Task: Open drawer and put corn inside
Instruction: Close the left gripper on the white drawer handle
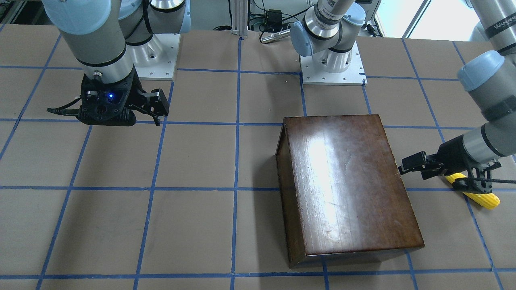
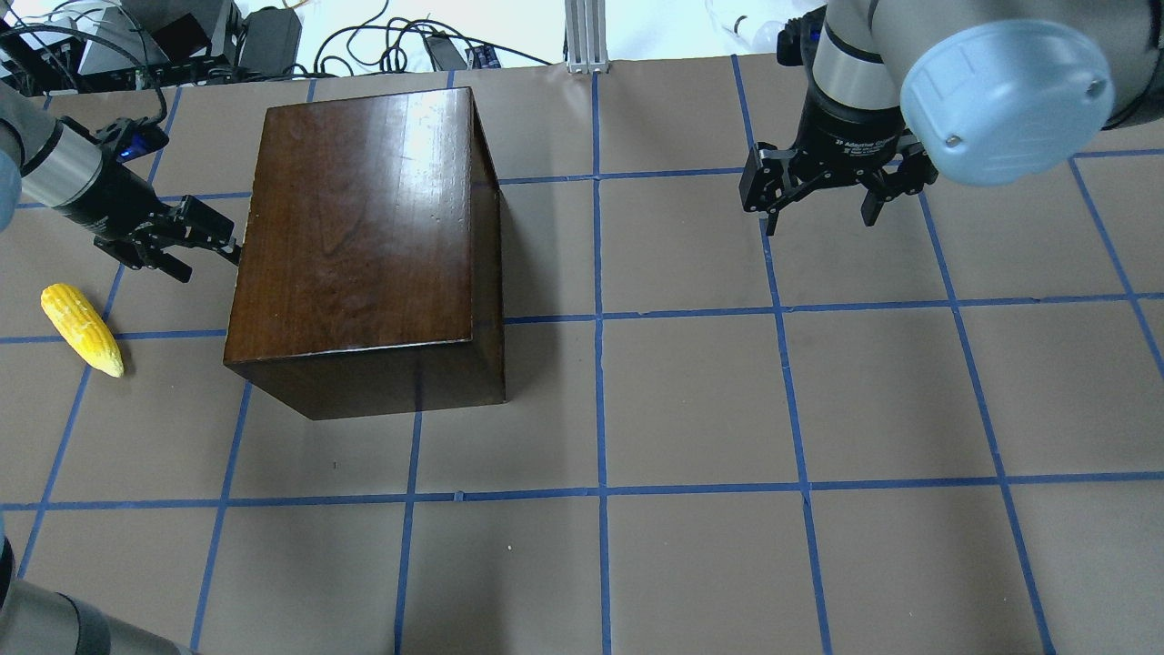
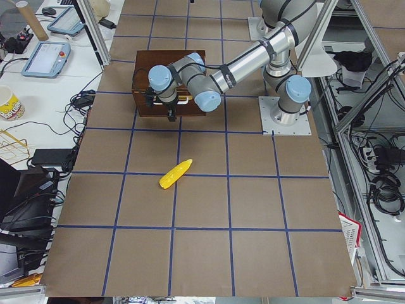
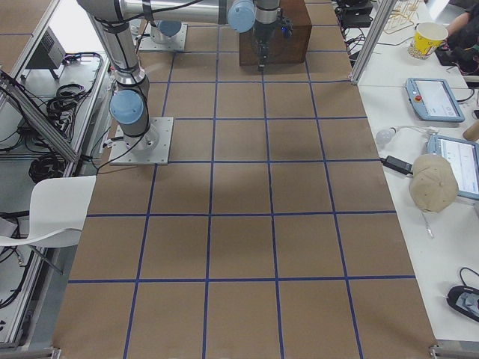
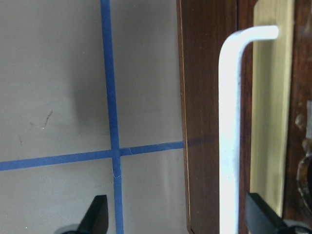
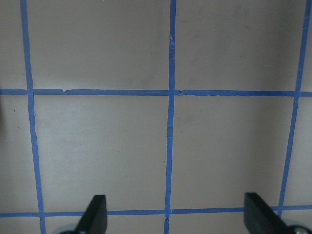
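The dark-brown wooden box stands on the table, also in the front view. Its drawer front carries a white bar handle on a brass plate and looks shut. My left gripper is open at that side of the box; in the left wrist view the handle lies between its fingers, near the right one. The yellow corn lies on the table beside the left arm, partly hidden behind it in the front view. My right gripper is open and empty, far from the box.
The table is brown paper with a grid of blue tape. The two arm bases stand at the robot's edge. Cables and devices lie beyond the far edge.
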